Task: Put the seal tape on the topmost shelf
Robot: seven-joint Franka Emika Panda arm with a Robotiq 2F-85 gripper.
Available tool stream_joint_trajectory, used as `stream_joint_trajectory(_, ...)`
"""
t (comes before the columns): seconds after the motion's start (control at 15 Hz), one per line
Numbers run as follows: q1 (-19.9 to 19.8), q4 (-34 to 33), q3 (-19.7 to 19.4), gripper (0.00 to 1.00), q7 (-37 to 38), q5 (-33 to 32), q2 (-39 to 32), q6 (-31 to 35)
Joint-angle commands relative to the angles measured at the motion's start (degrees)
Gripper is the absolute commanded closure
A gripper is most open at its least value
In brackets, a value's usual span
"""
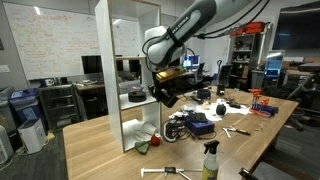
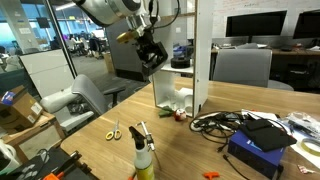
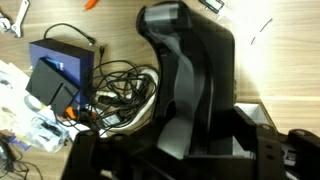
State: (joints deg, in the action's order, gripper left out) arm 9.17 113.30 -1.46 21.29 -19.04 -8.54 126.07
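Item: black two-fingered gripper on a white-and-black arm; hangs at three o'clock of the tall, narrow, open white shelving unit with pale wood edges, about level with its middle boards, just outside its open face and well above the pale wooden table. Pincer state: the wrist view is filled by the black thing between the fingers and the finger ends are hidden; the exterior views are too small; the jaws stand partly open, most likely holding something. Small dark blackish roll of seal tape: made out in the wrist view; no such roll picked out on the table; judged to sit between the fingers. Topmost shelf: highest white board in view, at eleven o'clock of the gripper, near the upper edge of the view. Neighbours: dark round bowl-like item on a middle board, at nine o'clock of the gripper; tangle of black cables on the table below. Step judged: carrying upward, placement not yet done. Next move calls for a rise toward twelve o'clock until clear of the top board's edge; then travel toward nine o'clock over the board; then lowering and release, keeping off the upright.
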Motion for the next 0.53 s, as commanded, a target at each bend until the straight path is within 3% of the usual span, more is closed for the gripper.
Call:
stream_joint_trajectory(0.0,1.5,-2.5,2.7,0.60,6.1,-7.2,7.8,-9.4)
stream_joint_trajectory(0.47,1.3,-18.7,10.1,0.60,7.1,-18.0,7.6,-24.6)
